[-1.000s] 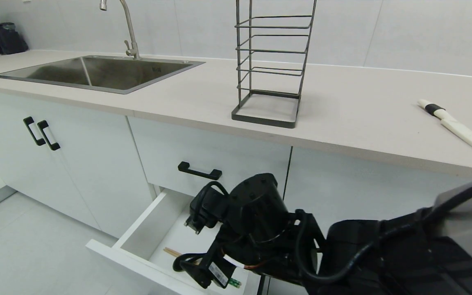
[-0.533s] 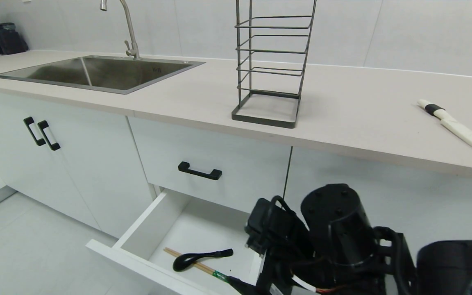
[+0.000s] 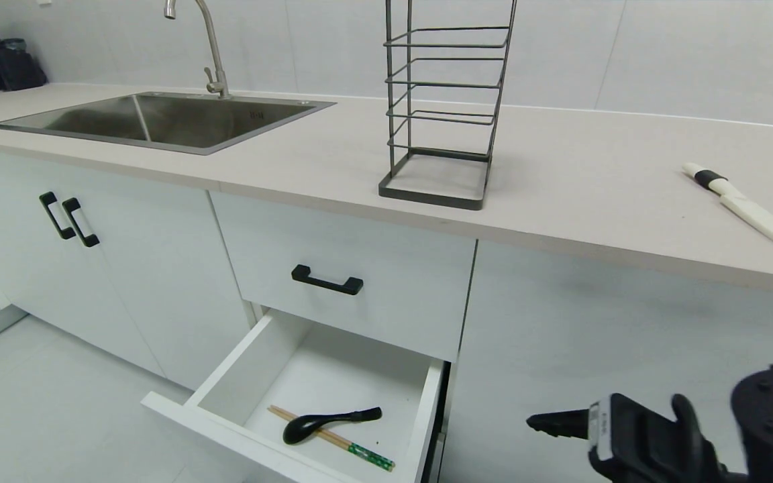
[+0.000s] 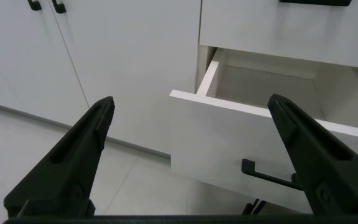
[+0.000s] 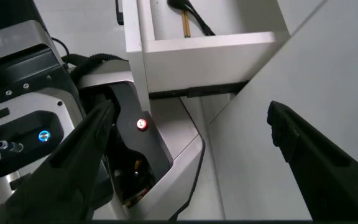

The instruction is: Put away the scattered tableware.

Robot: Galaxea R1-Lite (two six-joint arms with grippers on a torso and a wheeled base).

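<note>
Both pincers are spread wide with nothing in them: the right gripper point(image 5: 191, 111) hangs low beside the cabinet front, and the left gripper point(image 4: 191, 101) looks at the open drawer point(image 3: 239, 365) from the floor side. The black spoon point(image 3: 323, 422) and the chopsticks point(image 3: 333, 439) lie touching in the drawer, while the white knife point(image 3: 755, 215) is on the counter point(image 3: 594, 181), well apart at the far right. That knife is our worry: it lies flat with a thin blade, so a pinch could skid off it or push it along. An arm rising from down here could also clip the counter's edge or the drawer's corner. A second ago the right arm sat over the drawer, hiding the spoon; it has since swung away to the right, and the drawer's contents are now in plain sight.
</note>
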